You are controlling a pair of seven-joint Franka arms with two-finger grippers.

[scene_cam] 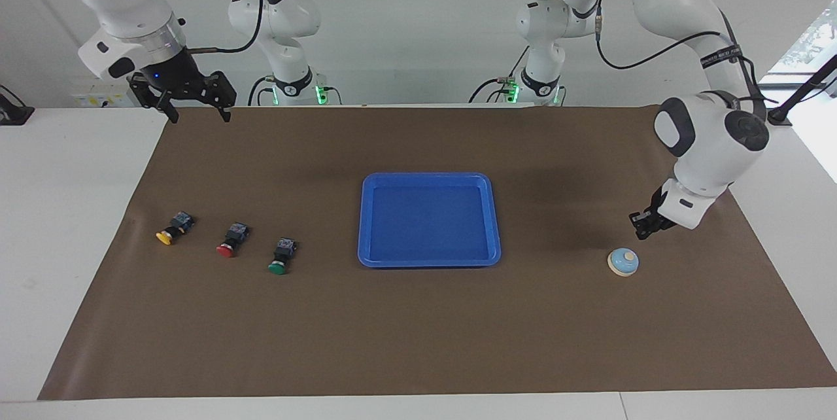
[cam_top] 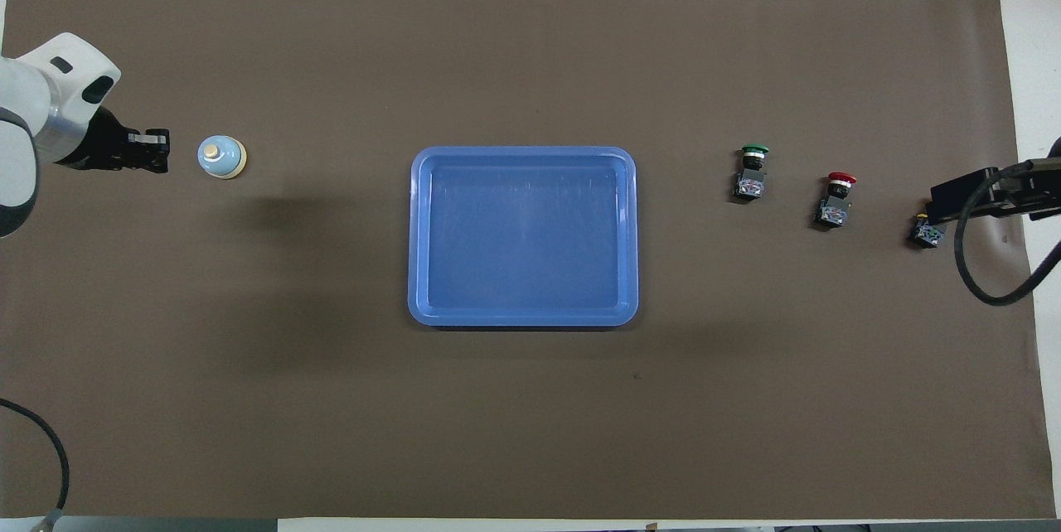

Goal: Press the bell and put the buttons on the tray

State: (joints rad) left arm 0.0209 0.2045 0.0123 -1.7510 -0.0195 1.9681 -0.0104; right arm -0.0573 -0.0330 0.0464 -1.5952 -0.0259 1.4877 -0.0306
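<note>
The light-blue bell (scene_cam: 623, 262) (cam_top: 221, 157) stands on the brown mat toward the left arm's end. My left gripper (scene_cam: 642, 229) (cam_top: 157, 149) hangs low just beside it, fingers together, not touching it. The blue tray (scene_cam: 425, 176) (cam_top: 522, 152) lies empty at mid-table. The yellow (scene_cam: 165, 237), red (scene_cam: 225, 250) and green (scene_cam: 277, 267) buttons lie in a row toward the right arm's end. My right gripper (scene_cam: 198, 116) is open and empty, raised high over the mat's right-arm end. In the overhead view its black hand (cam_top: 966, 191) covers part of the yellow button (cam_top: 927, 234); the red (cam_top: 837, 199) and green (cam_top: 753, 171) buttons show.
The brown mat (scene_cam: 418, 341) (cam_top: 530, 416) covers most of the white table. A black cable (cam_top: 986, 267) loops down from the right arm over the mat's end.
</note>
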